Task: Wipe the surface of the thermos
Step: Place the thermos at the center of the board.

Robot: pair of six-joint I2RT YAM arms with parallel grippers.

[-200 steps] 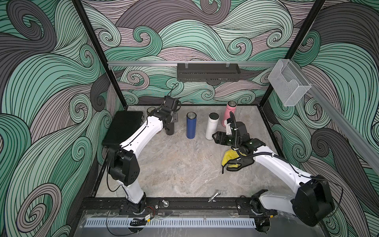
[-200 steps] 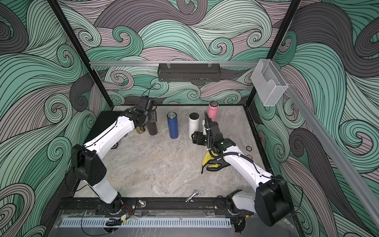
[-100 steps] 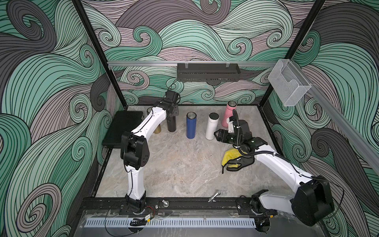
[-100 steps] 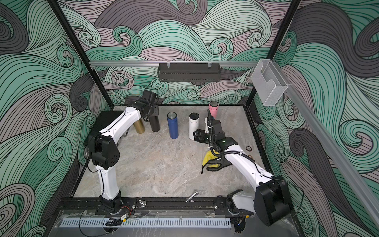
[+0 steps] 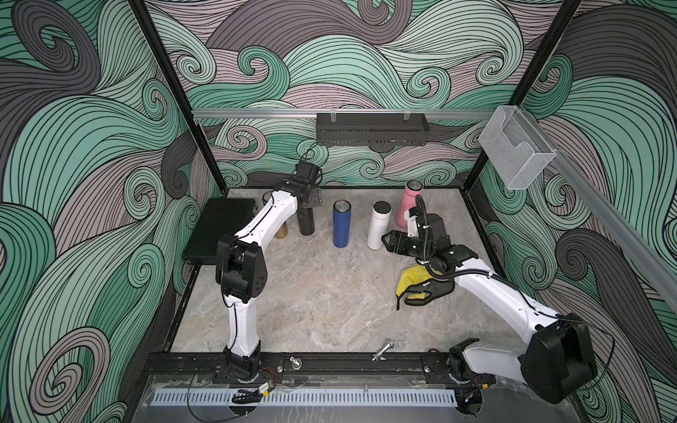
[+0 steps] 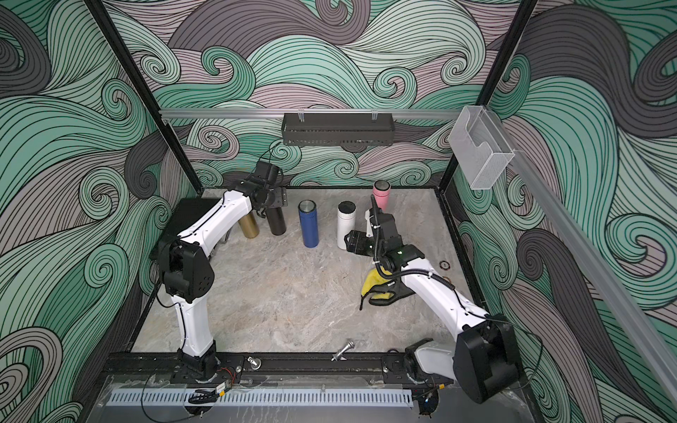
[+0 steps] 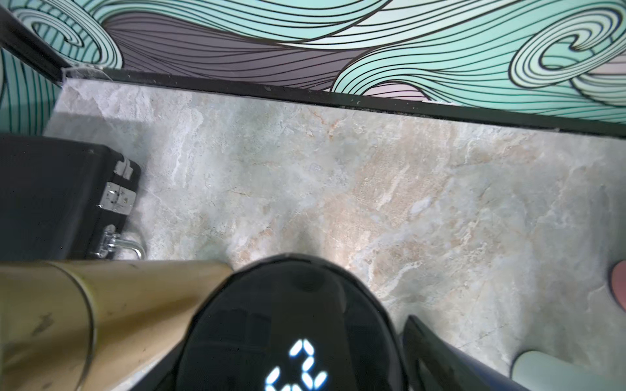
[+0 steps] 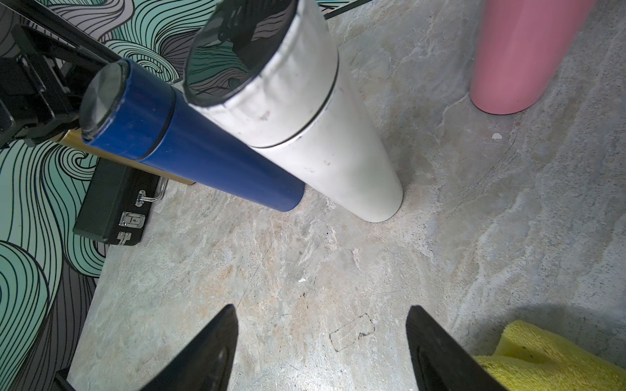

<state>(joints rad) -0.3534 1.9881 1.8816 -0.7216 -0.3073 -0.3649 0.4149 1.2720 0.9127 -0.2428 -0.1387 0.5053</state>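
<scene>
A black case (image 5: 219,227) lay flat at the left edge of the worktop (image 5: 322,293), out of the way. Just beside it stood a gold thermos (image 6: 249,225), and next to that the black thermos (image 5: 306,223), upright near the back wall with its lid display lit. The left tool (image 5: 307,205) hung over that lid with its jaws spread to either side. The one finger (image 7: 433,355) in the wrist view seemed to stand a sliver clear, so it probably gripped nothing, a stance suited to steadying this bottle for wiping. The gold neighbour crowded that side.

Further along the row, a blue thermos (image 5: 341,225) and a white thermos (image 5: 377,229) stood apart from each other, with a pink thermos (image 5: 409,203) further back. The right tool (image 8: 321,345) sat low near the white one's base, jaws wide and empty over bare worktop. The yellow cloth (image 5: 412,278) lay crumpled under that arm, not picked up, and wiping would need it first. A bolt (image 5: 383,351) lay by the front rail, well clear.
</scene>
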